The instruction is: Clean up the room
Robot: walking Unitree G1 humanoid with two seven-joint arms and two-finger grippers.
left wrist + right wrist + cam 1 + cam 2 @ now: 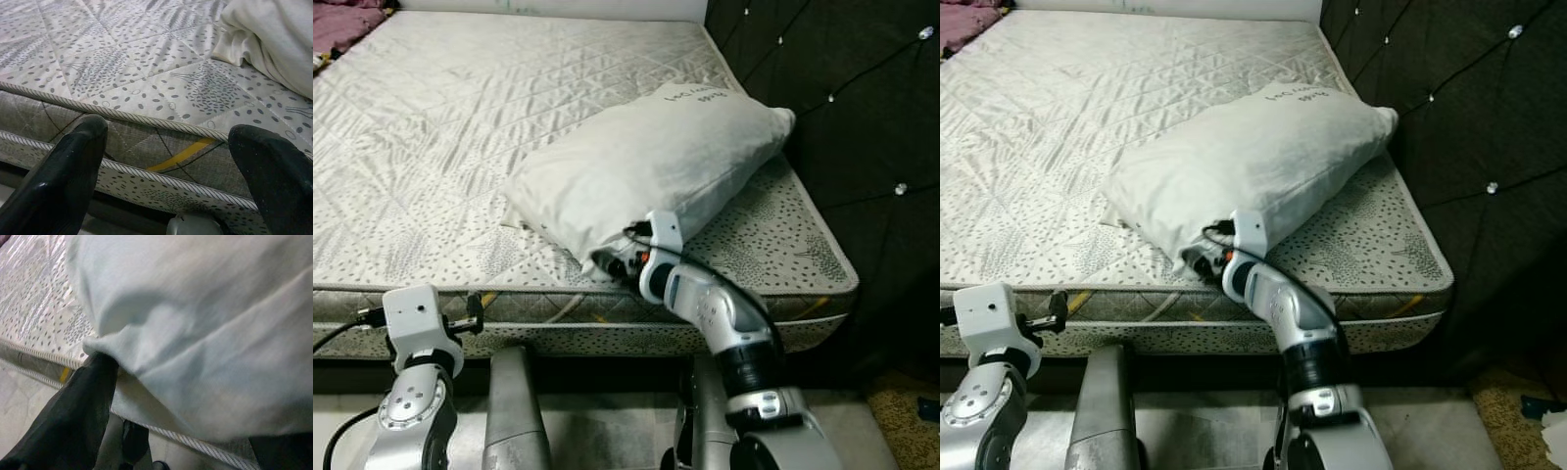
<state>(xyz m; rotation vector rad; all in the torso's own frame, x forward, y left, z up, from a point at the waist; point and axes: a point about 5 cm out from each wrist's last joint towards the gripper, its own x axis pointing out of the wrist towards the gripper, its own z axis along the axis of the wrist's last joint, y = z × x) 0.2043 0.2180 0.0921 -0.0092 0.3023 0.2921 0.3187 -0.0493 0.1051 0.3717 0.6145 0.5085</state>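
A white pillow (646,162) lies slanted on the right half of the bare mattress (431,127), its near corner hanging at the front edge. My right gripper (607,264) reaches up to that corner. In the right wrist view its fingers (88,401) stand wide apart, open, with the pillow's (205,333) lower edge bulging between them. My left gripper (475,315) hovers low in front of the mattress side, left of the pillow. It is open with nothing in it (171,132), facing the piped mattress edge (146,120).
A dark tufted headboard (862,117) rises along the bed's right side. A purple cloth (342,24) lies at the far left corner of the bed. Small white and blue items (1547,421) lie on the floor at the right.
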